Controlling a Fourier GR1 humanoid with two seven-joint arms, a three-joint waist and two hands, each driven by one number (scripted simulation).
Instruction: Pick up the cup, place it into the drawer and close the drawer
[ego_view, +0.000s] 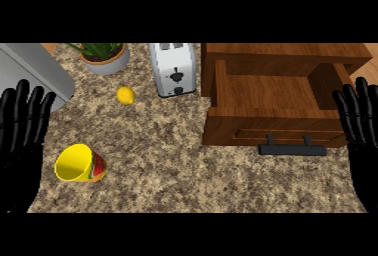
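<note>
Yellow, with red and green markings on its side, the cup (80, 163) stands upright at the lower left of the frame on the speckled desk (184, 170), its mouth facing up. That hand, fingers straight and released, holds nothing and sits just beside the cup, clearly the nearer one. The right hand (360, 125), equally open, rests at the right edge beside the open wooden drawer (269, 92), well apart from the cup.
</note>
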